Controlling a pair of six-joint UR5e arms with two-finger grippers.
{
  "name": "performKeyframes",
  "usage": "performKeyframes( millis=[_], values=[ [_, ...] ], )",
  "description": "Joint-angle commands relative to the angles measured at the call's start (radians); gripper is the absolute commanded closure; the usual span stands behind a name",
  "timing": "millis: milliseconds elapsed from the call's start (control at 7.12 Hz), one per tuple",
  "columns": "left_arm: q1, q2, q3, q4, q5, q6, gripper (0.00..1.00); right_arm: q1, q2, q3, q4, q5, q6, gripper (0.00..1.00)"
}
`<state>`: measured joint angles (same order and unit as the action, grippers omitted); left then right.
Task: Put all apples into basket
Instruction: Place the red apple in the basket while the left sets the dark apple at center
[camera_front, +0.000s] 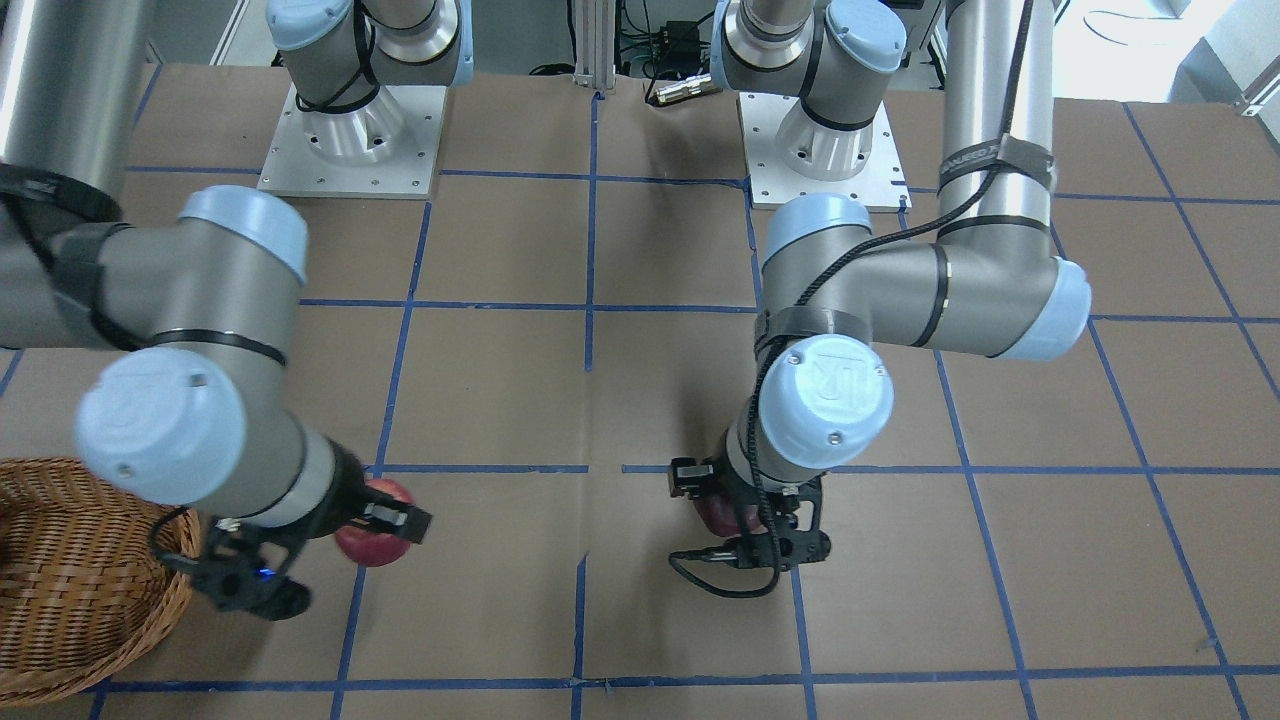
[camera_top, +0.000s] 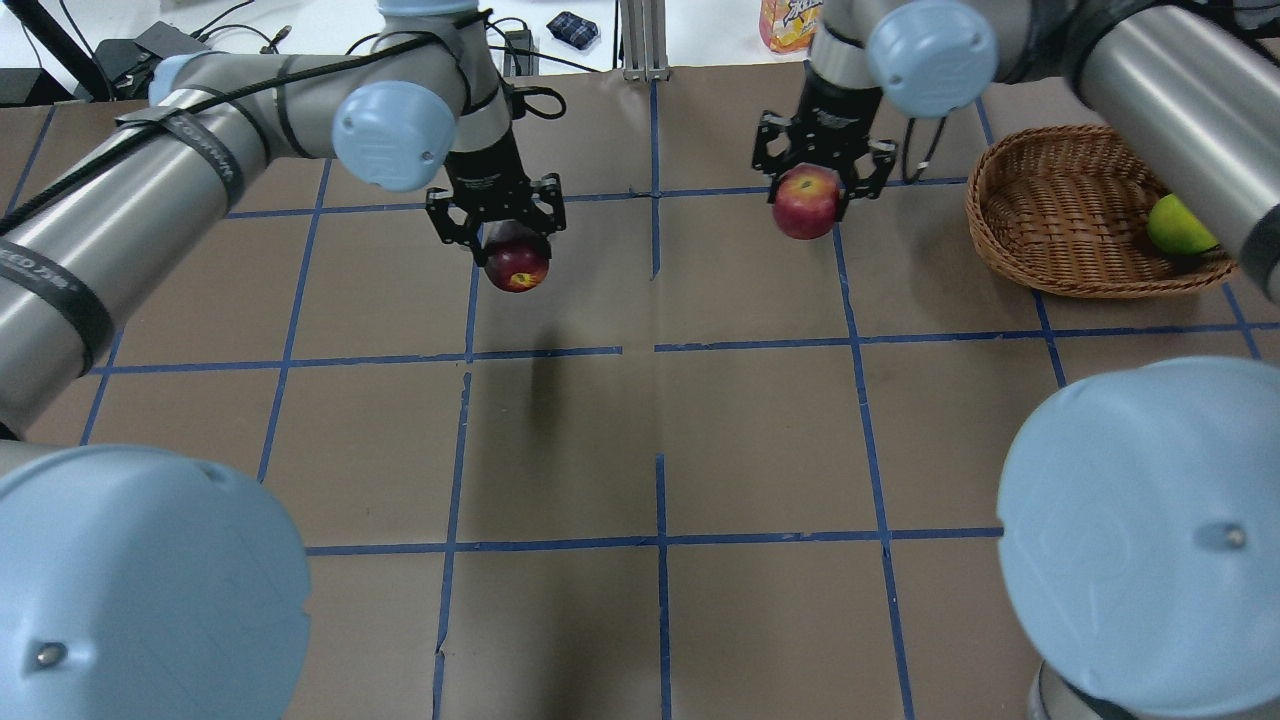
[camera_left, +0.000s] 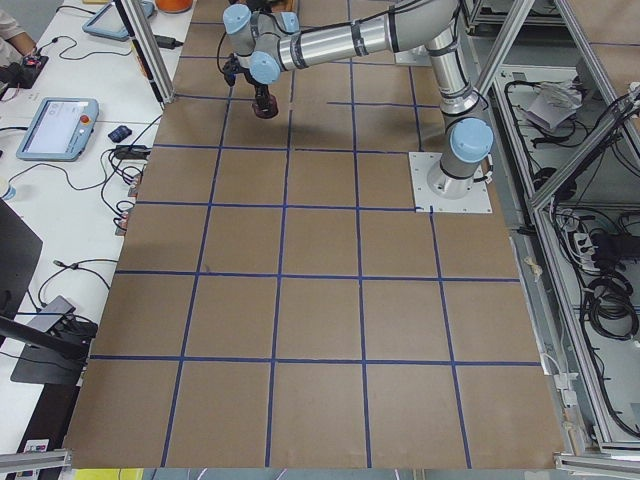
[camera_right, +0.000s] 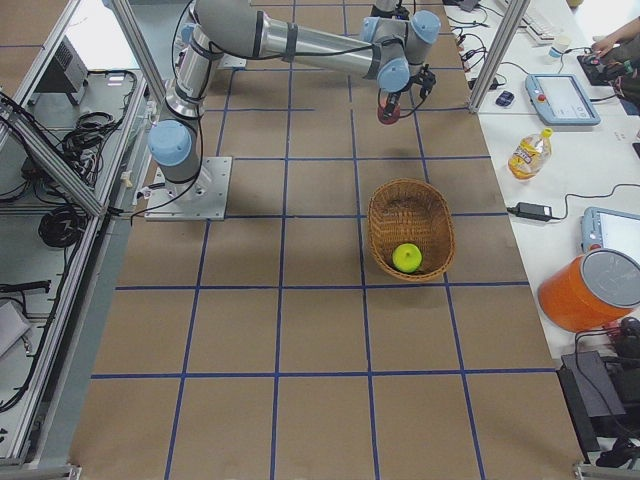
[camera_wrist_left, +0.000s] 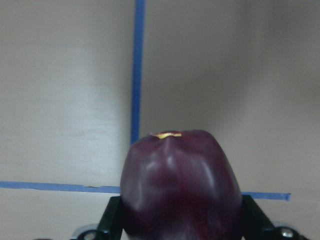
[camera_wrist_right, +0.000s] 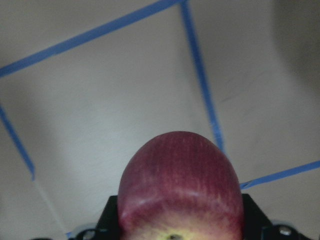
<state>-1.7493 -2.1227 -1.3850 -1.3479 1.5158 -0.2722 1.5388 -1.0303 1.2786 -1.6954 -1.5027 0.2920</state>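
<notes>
My left gripper (camera_top: 503, 238) is shut on the dark maroon apple (camera_top: 517, 268) and holds it above the table, left of centre at the far side. The apple fills the lower middle of the left wrist view (camera_wrist_left: 180, 185). My right gripper (camera_top: 818, 185) is shut on the red apple (camera_top: 806, 205), which shows its yellowish dimple in the right wrist view (camera_wrist_right: 180, 190). It hangs left of the wicker basket (camera_top: 1060, 250). The lime green apple (camera_top: 1178, 226) lies inside the basket at its right end, partly behind my right arm. It also shows in the exterior right view (camera_right: 406, 258).
The brown table top carries a blue tape grid (camera_top: 660, 345). The arm bases (camera_front: 350, 130) stand at the robot side. An orange bottle (camera_right: 527, 152), tablets and cables lie beyond the table's far edge.
</notes>
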Motion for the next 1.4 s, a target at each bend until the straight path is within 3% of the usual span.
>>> performKeyframes(
  millis=[0, 140, 421, 562, 702, 1124, 1264],
  values=[
    [-0.180, -0.034, -0.012, 0.085, -0.036, -0.116, 0.65, -0.223, -0.002, -0.010, 0.006, -0.100, -0.312, 1.00],
    [-0.199, -0.043, -0.038, 0.088, -0.034, -0.117, 0.57, -0.288, 0.009, -0.004, -0.012, -0.119, -0.423, 1.00],
    [-0.194, -0.032, -0.138, 0.165, -0.028, -0.107, 0.45, -0.330, 0.022, -0.002, -0.027, -0.133, -0.475, 1.00],
    [-0.193, -0.034, -0.163, 0.212, -0.028, -0.111, 0.30, -0.338, 0.068, 0.005, -0.068, -0.132, -0.478, 1.00],
    [-0.193, -0.034, -0.149, 0.213, -0.029, -0.120, 0.01, -0.359, 0.111, -0.004, -0.149, -0.161, -0.511, 1.00],
    [-0.141, 0.036, -0.102, 0.155, -0.040, -0.133, 0.00, -0.379, 0.133, 0.008, -0.165, -0.180, -0.570, 0.99],
    [-0.113, 0.088, -0.032, 0.012, -0.039, -0.121, 0.00, -0.381, 0.153, 0.014, -0.162, -0.182, -0.570, 0.35]
  ],
)
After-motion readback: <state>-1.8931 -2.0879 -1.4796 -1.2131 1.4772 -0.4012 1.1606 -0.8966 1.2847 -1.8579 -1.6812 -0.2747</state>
